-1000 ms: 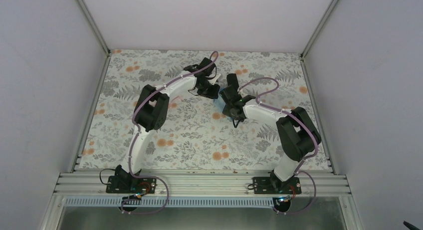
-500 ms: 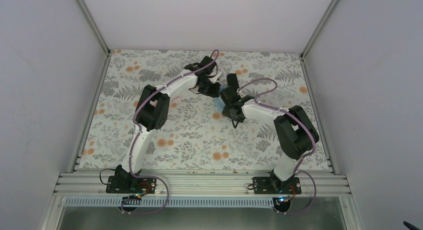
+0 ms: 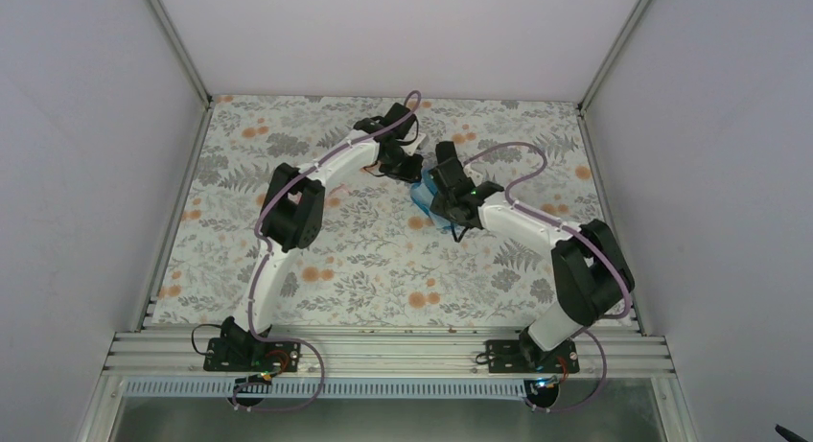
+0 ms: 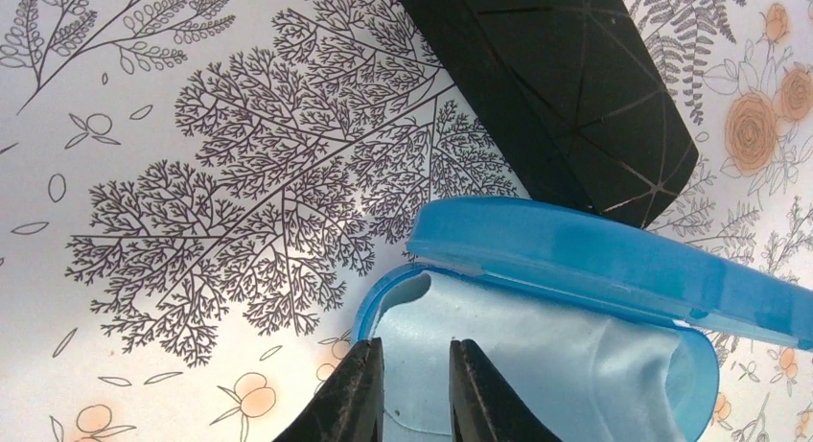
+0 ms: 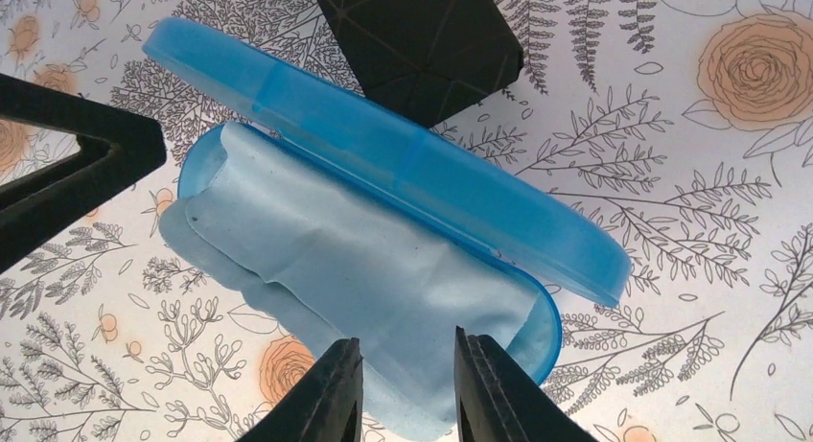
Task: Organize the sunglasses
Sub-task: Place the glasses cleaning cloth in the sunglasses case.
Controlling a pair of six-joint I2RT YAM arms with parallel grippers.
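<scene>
Blue glasses case (image 5: pixel 383 164) half-open on floral tablecloth (image 3: pixel 364 250). Light blue cloth (image 5: pixel 364 269) inside, one end spilling over rim. Black faceted case (image 4: pixel 566 78) just behind lid, possibly touching.

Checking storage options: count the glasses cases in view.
2: the blue case, open with a cloth inside; the black case just behind it. More may be hidden.

Cloth (image 5: pixel 336 260) in open case (image 5: pixel 431 188), spilling over near rim; box (image 5: pixel 422 39) behind case, seemingly touching lid.
</scene>
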